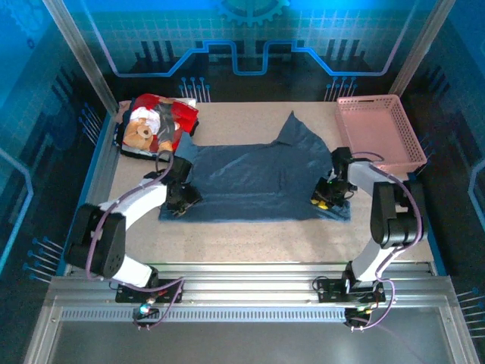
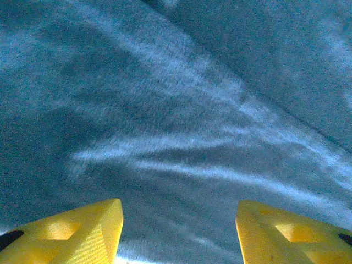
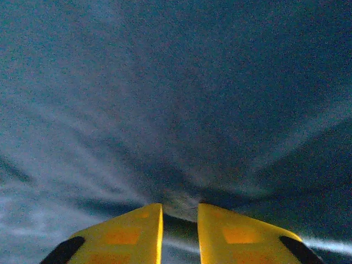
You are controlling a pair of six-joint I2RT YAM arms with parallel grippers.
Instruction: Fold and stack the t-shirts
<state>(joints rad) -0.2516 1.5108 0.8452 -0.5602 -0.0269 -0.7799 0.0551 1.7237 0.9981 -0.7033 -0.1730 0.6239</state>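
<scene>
The blue shirt (image 1: 258,178) lies spread out in the middle of the table (image 1: 250,236), mostly flat, with one sleeve or corner poking up toward the far side. The red shirt (image 1: 163,114) with the bear print sits bunched on a dark heap at the far left corner, and the pink basket (image 1: 369,99) stands at the far right, well apart from the work.

The right gripper (image 3: 180,205) is down at the shirt's near right corner, its fingers pressed almost together on a small tuck of cloth; creases fan out from the gap, so it looks like a real pinch. The left gripper (image 2: 179,204) is at the near left edge with its fingers spread wide and cloth lying beneath them, nothing taken yet.

The cloth looks thin, light and limp. It should lift with little effort, but it will sag, drag and wrinkle wherever it is unsupported, and a single-layer pinch may slip. The best hold is probably at the two near corners or along the hem, gathering enough cloth to bite on, both sides raised together so the fold lands even. A lone pull from the right would likely skew the whole shirt across the table
</scene>
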